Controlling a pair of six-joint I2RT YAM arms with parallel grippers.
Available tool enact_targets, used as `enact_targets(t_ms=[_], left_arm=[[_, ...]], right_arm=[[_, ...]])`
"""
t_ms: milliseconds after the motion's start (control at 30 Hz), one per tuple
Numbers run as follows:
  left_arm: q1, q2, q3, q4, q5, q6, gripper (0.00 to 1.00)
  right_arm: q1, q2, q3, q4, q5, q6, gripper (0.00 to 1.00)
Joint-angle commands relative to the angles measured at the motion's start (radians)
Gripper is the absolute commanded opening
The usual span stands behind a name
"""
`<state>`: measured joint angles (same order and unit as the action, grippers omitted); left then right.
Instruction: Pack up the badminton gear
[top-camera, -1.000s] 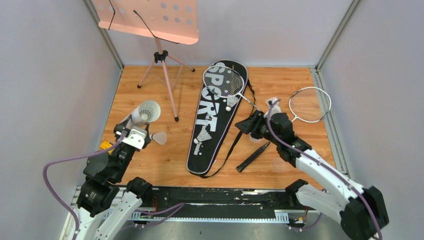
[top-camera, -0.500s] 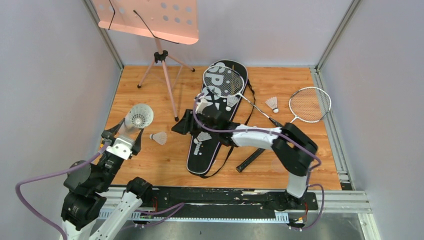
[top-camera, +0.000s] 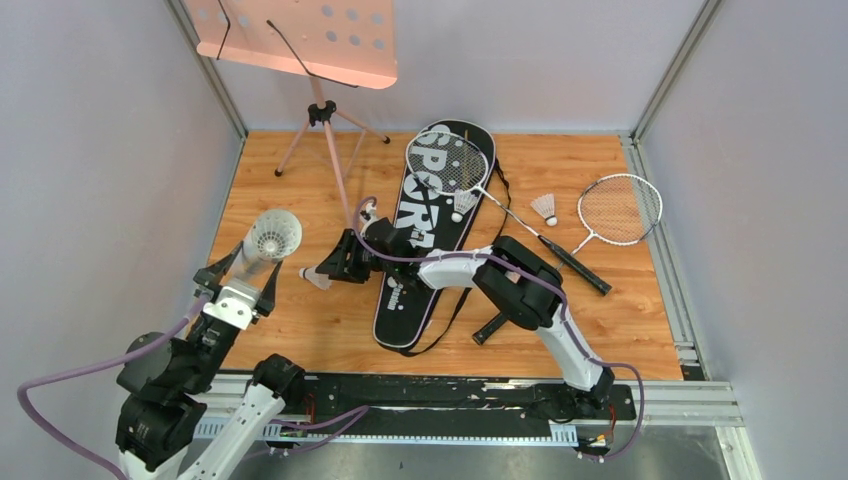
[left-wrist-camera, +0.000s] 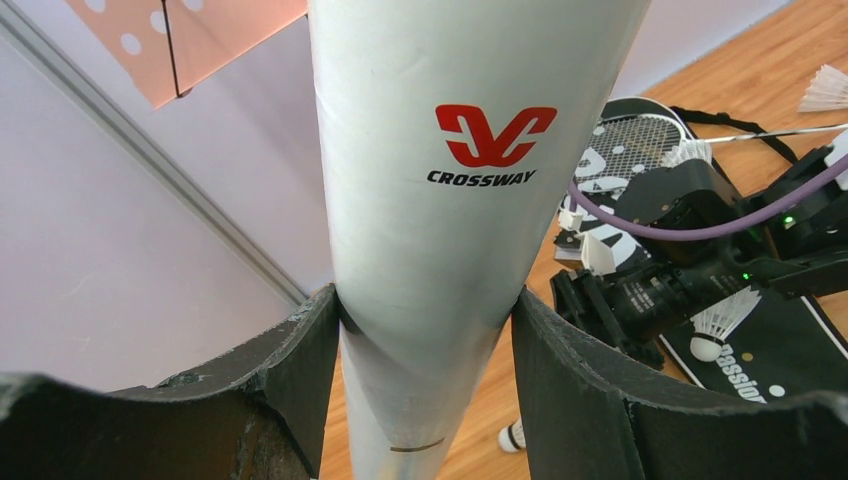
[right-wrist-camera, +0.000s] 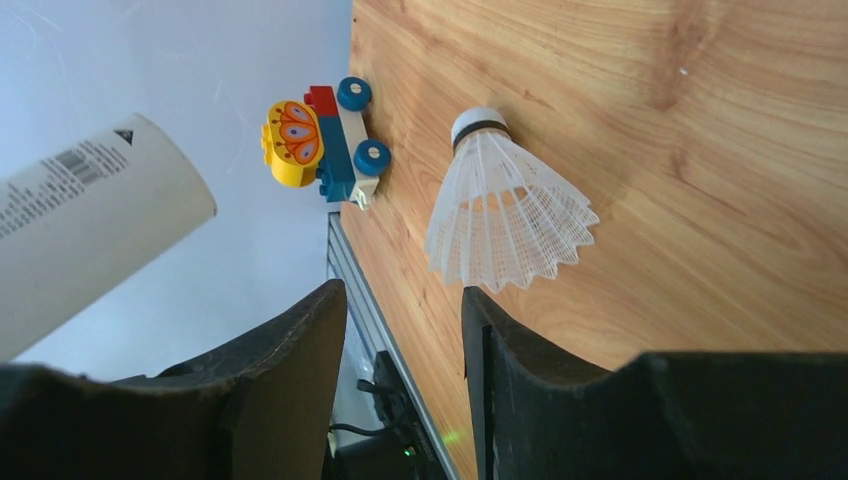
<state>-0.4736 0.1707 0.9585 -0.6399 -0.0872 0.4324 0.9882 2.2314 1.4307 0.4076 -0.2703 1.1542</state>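
My left gripper (top-camera: 240, 280) is shut on the long white tube (top-camera: 272, 237), which tilts up with its open end toward the camera; the tube fills the left wrist view (left-wrist-camera: 440, 200). My right gripper (top-camera: 335, 266) is open and empty, reaching left over the black SPORT bag (top-camera: 432, 215), its fingers just short of a white shuttlecock (right-wrist-camera: 505, 215) lying on the floor (top-camera: 313, 277). One silver racket (top-camera: 450, 165) lies on the bag's top, another racket (top-camera: 620, 208) at the right. More shuttlecocks lie on the bag (top-camera: 462, 205) and on the floor (top-camera: 545, 207).
The pink music stand (top-camera: 300, 40) stands at the back left, its tripod legs (top-camera: 335, 170) near my right gripper. A yellow and blue toy (right-wrist-camera: 320, 145) lies by the left edge rail. A black strap piece (top-camera: 490, 328) lies right of the bag. Grey walls close three sides.
My right arm has swung far left, from beside the right-hand shuttlecock across the bag to the shuttlecock near the tube. My left arm has drawn back a little with the tube.
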Motion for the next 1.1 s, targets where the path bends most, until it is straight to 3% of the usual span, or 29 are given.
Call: enact_targets(t_ms=[0,267,567,733,1067], left_arm=[[0.001,-0.021,0.02,0.043,0.014,0.004,0.53],[0.001,-0.031,0.011,0.037,0.033,-0.003,0.54],[0.001,-0.034,-0.004,0.043,0.029,-0.025,0.54],[0.001,-0.036,-0.013,0.043,0.035,-0.035,0.53],[0.001,-0.025,-0.039,0.028,0.091,-0.063,0.52]], right_arm=[[0.009,0.06,0.094,0.038,-0.041,0.098,0.46],[0.012,0.138,0.162,0.011,-0.037,0.163,0.41],[0.014,0.132,0.155,0.007,0.025,0.111,0.21],[0.014,0.126,0.134,0.02,0.044,0.078,0.01],[-0.011,-0.111,-0.068,0.132,0.051,-0.12,0.0]])
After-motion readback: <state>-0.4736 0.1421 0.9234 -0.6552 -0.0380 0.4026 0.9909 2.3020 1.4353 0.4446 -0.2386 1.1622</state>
